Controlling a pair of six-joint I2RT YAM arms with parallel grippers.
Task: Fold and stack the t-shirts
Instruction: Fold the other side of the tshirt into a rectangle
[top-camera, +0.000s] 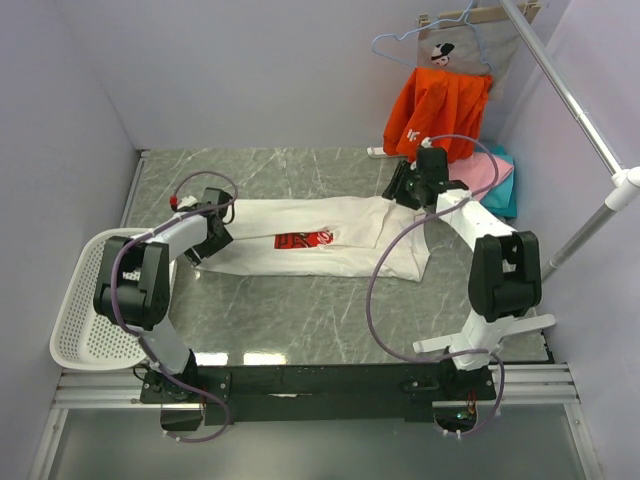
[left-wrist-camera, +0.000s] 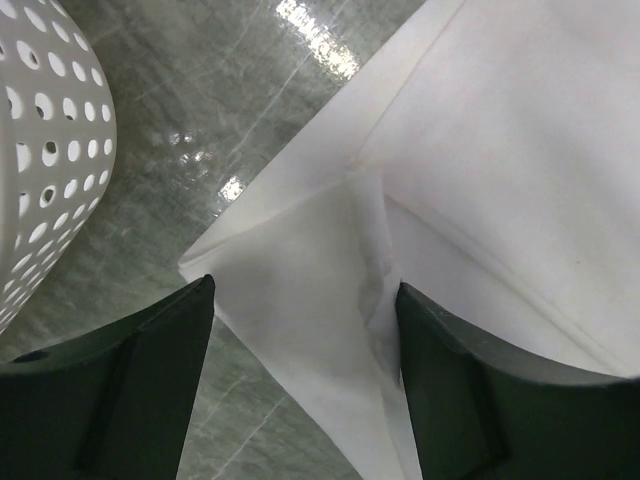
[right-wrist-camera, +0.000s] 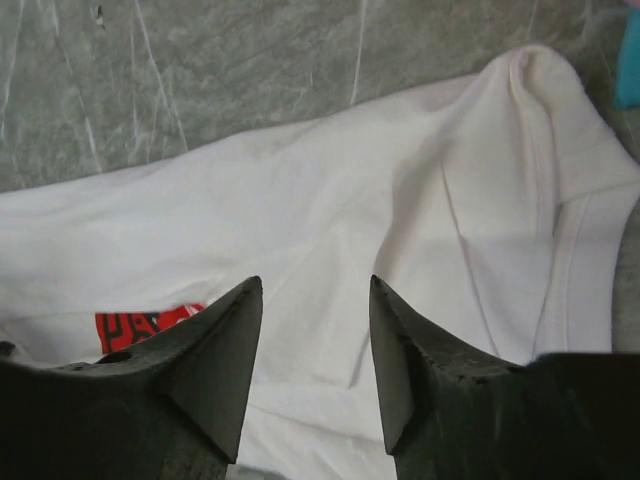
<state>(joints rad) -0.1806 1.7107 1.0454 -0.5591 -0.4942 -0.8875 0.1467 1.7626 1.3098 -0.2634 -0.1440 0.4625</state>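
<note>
A white t-shirt (top-camera: 345, 228) with a red chest print (top-camera: 303, 240) lies flat across the marble table, folded lengthwise. My left gripper (top-camera: 197, 256) hovers over the shirt's left corner. In the left wrist view its jaws (left-wrist-camera: 305, 287) stand wide apart, with the white corner (left-wrist-camera: 300, 280) lying loose between them. My right gripper (top-camera: 400, 190) is at the shirt's far right end. In the right wrist view it (right-wrist-camera: 315, 282) is open well above the cloth (right-wrist-camera: 350, 180), the print (right-wrist-camera: 140, 325) to its left. Pink (top-camera: 487, 172) and teal (top-camera: 505, 197) t-shirts lie at the back right.
A white perforated basket (top-camera: 85, 320) sits at the table's left edge, close to the left gripper (left-wrist-camera: 50, 150). An orange garment (top-camera: 440, 110) hangs on a hanger at the back right. A white rail pole (top-camera: 580, 120) slants along the right side.
</note>
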